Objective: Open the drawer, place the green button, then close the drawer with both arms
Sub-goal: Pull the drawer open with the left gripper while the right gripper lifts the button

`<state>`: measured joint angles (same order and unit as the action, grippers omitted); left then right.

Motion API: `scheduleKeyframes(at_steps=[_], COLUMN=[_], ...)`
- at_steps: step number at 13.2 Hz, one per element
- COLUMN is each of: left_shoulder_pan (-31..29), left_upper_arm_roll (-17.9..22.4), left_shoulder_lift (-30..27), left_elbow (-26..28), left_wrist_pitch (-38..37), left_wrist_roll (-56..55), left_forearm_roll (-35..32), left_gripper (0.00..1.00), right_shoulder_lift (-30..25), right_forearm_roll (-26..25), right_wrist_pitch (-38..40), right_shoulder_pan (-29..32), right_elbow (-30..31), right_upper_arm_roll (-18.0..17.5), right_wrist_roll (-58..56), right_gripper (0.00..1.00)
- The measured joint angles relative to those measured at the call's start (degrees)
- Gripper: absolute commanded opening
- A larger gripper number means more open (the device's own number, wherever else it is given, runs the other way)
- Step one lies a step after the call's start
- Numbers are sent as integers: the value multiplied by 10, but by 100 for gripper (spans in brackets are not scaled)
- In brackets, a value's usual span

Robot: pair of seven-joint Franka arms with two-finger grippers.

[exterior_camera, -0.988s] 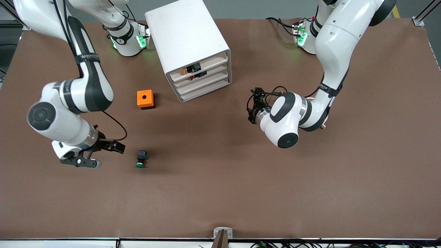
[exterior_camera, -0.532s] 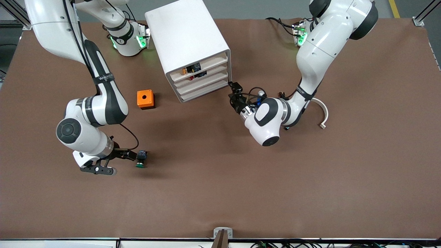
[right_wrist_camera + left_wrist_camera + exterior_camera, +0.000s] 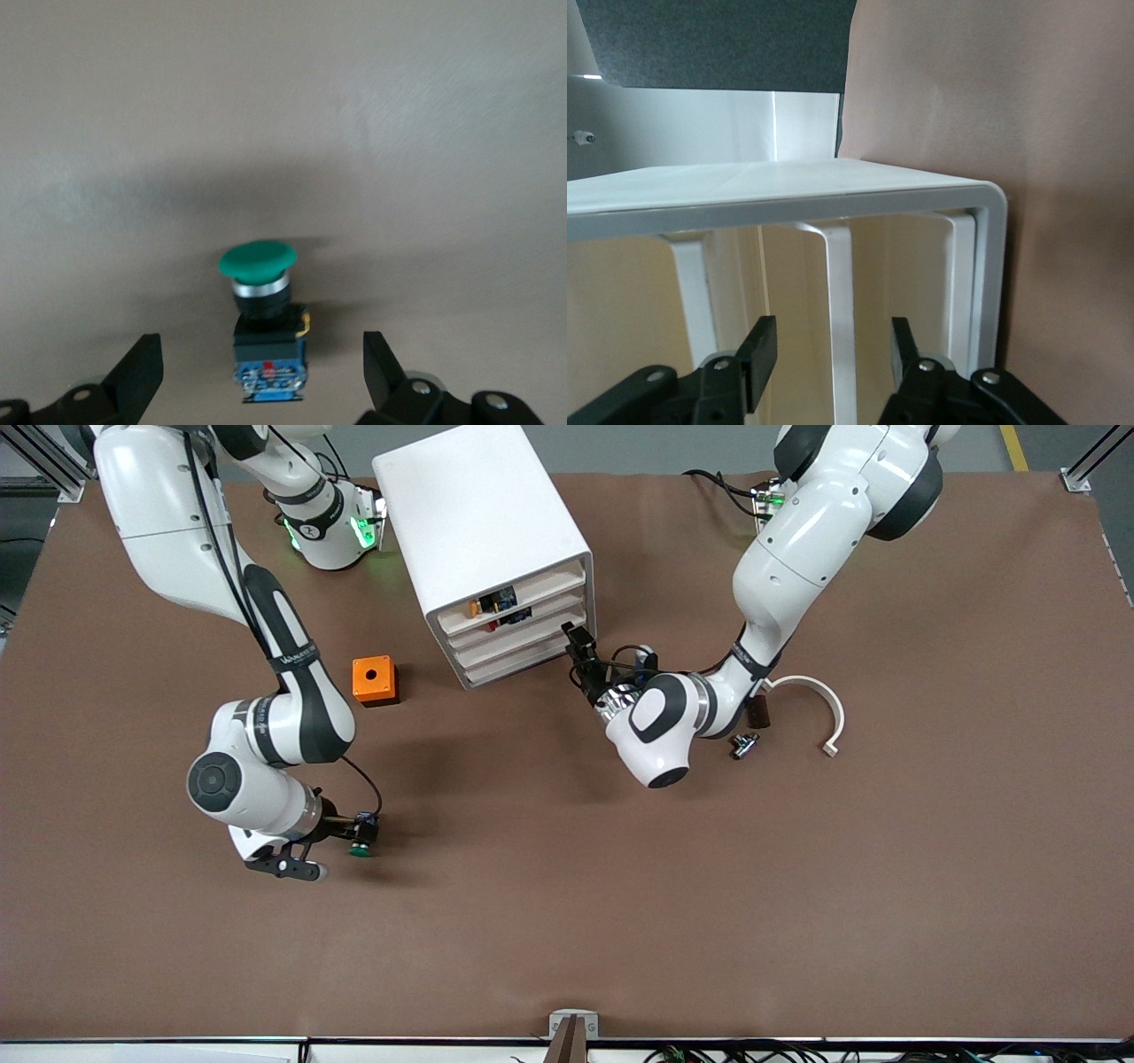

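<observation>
The button (image 3: 361,839), green cap and black-and-blue body, lies on its side on the brown table (image 3: 567,921), nearer the front camera than the cabinet. My right gripper (image 3: 347,834) is low at it. In the right wrist view the button (image 3: 264,323) lies between the spread fingers of the right gripper (image 3: 261,359), untouched. The white cabinet (image 3: 478,522) stands at the back, and its third drawer (image 3: 523,640) is shut. My left gripper (image 3: 574,640) is at the cabinet's front corner. In the left wrist view the left gripper (image 3: 831,347) is open, with a white front rail (image 3: 837,283) between its fingers.
An orange cube with a hole (image 3: 375,680) sits beside the cabinet toward the right arm's end. Small parts (image 3: 494,605) show in the two upper tiers. A white curved piece (image 3: 823,689), a dark cylinder (image 3: 758,712) and a small metal part (image 3: 742,742) lie under the left arm.
My right gripper has slid to the button and now straddles it. My left gripper has moved across to the cabinet's front, uncovering the small parts on the table.
</observation>
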<state>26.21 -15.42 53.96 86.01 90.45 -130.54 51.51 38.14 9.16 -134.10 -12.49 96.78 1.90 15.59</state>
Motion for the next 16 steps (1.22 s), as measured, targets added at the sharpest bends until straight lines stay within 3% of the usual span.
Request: scheduleKeyframes(at_steps=[2, 3, 4, 5, 10, 12, 16], left_shoulder_pan=[9, 10, 11, 11, 8, 6, -14], left_upper_arm_roll=[0, 0, 0, 2, 13, 27, 80], left_shoulder_lift=[0, 0, 1, 1, 4, 3, 2], left_elbow=[-1, -1, -1, -1, -4, -13, -67], left_wrist_pitch=[1, 1, 2, 6, 8, 4, -5], left_wrist_roll=[-1, -1, -1, -1, 3, 9, 38], left_forearm_roll=[9, 16, 17, 17, 17, 18, 17], left_gripper=[25, 16, 3, 0, 0, 0, 0], right_shoulder_lift=[6, 7, 9, 9, 5, 5, 4], right_forearm_roll=[10, 10, 10, 10, 10, 10, 10], right_wrist_pitch=[-28, -46, -58, -61, -58, -58, -52], right_shoulder_pan=[-6, -8, -9, -9, -9, -8, -8], right_elbow=[21, 33, 43, 48, 49, 49, 43], right_upper_arm_roll=[0, 0, 0, 0, 5, 6, 7], right_wrist_roll=[0, 0, 0, 0, 0, 0, 0], right_gripper=[98, 92, 79, 68, 29, 3, 0])
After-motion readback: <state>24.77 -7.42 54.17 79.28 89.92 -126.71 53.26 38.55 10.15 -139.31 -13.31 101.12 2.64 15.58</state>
